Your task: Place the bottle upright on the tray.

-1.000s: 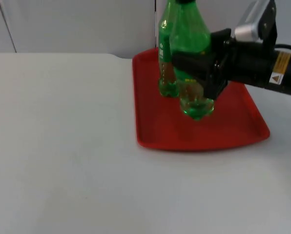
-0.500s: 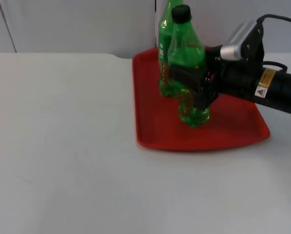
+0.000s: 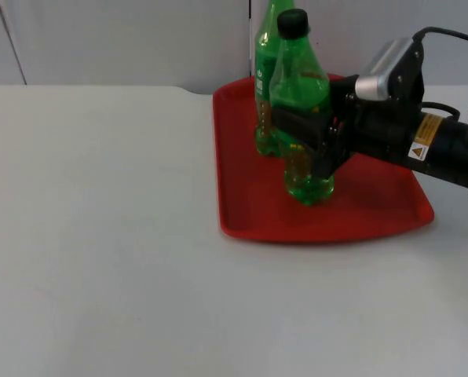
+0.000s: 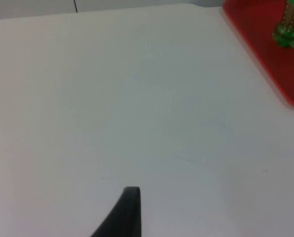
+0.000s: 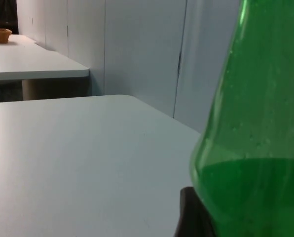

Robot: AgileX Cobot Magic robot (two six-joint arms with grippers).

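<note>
Top view: white table (image 3: 100,236) under everything, red tray (image 3: 375,212) flat near the grey partition wall (image 3: 124,39), long side running away from the camera. 2 green bottles on the tray. Held bottle (image 3: 301,86) roughly upright, black cap up, base down and apparently touching the tray floor near its middle; long axis tilted, cap leaning to the left of the base. Second bottle (image 3: 264,63) just behind it toward the wall, also upright, close beside but contact between the 2 not clear. Right gripper (image 3: 308,137) reaching in level from the right, fingers clamped around the held bottle's mid-body; side grip at that height probably chosen to keep the bottle steady while the base settles. Judged step: bottle at rest on the tray, release not yet made; risk of nudging the neighbour on withdrawal

Right wrist view: green bottle wall (image 5: 255,148) close against the lens, dark fingertip beside it

Left wrist view: left arm waiting over bare table, 1 black fingertip (image 4: 125,215) seen, spread of the left gripper cannot be told; tray edge (image 4: 265,59) and a bottle base (image 4: 287,34) far off
</note>
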